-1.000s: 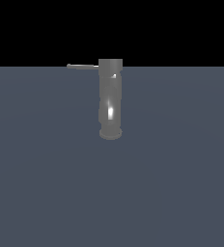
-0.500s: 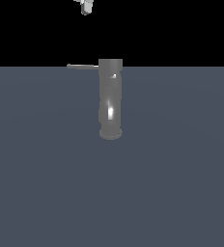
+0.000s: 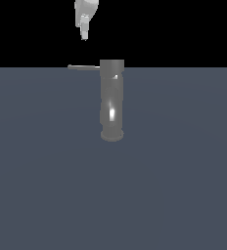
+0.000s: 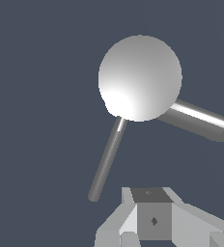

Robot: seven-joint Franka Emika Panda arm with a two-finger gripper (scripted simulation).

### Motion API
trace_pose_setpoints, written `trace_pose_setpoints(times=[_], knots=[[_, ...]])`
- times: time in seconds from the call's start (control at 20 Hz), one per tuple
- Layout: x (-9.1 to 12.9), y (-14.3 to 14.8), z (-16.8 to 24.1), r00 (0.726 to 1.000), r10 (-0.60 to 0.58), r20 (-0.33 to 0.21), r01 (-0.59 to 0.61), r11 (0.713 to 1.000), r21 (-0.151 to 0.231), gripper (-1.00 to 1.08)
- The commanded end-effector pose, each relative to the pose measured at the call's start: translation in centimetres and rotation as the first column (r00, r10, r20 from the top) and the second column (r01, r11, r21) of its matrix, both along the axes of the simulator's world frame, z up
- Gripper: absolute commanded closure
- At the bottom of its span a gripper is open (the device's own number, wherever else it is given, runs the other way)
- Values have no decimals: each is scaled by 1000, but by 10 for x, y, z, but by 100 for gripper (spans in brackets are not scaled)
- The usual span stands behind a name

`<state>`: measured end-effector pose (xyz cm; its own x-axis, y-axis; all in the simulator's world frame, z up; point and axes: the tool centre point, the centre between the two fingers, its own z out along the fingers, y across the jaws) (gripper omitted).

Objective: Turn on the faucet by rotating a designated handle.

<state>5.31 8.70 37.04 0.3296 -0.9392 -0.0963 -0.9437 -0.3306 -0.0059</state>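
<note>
The faucet [image 3: 112, 100] is standing upright on a flat slate-blue floor [image 3: 47, 195], slightly above the middle of the exterior view: a dull grey metallic cylinder that is widening into a round foot at its base and is carrying a bright glint on its lower body. In the wrist view the faucet [image 4: 140, 77] is appearing from above as a smooth, pale round cap, shading from grey to a white highlight, with a thicker, round-ended cylinder [image 4: 197, 119] sticking out from under one side. The handle [image 3: 84, 67] is a thin straight grey rod, projecting sideways from the cylinder's top toward the exterior view's left; in the wrist view the handle [image 4: 106, 158] is running as a slim bar from the cap toward the gripper. The gripper [image 3: 84, 32], white and blocky, is hanging above the handle's outer part, well apart from it and touching nothing. In the wrist view the gripper [image 4: 154, 219] is showing angular white and grey facets; whether its fingers are spread or pressed together cannot be told, though nothing is lying between them. Compared with half a second earlier, the gripper is reaching lower into the exterior view, while faucet and handle are remaining unmoved.
</note>
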Motion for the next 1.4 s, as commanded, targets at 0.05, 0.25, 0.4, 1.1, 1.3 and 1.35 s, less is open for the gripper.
trace_pose_setpoints(times=[0.05,0.25,0.4,1.1,1.3,1.35], knots=[[17,9,-18,996,-84,-2,84,996,-20,108],[35,20,-39,985,-174,0,174,984,-43,108],[45,28,-53,973,-230,5,229,972,-59,108],[67,46,-85,937,-348,26,348,933,-93,108],[67,46,-86,937,-348,26,349,933,-93,108],[67,46,-86,937,-347,26,348,933,-93,108]])
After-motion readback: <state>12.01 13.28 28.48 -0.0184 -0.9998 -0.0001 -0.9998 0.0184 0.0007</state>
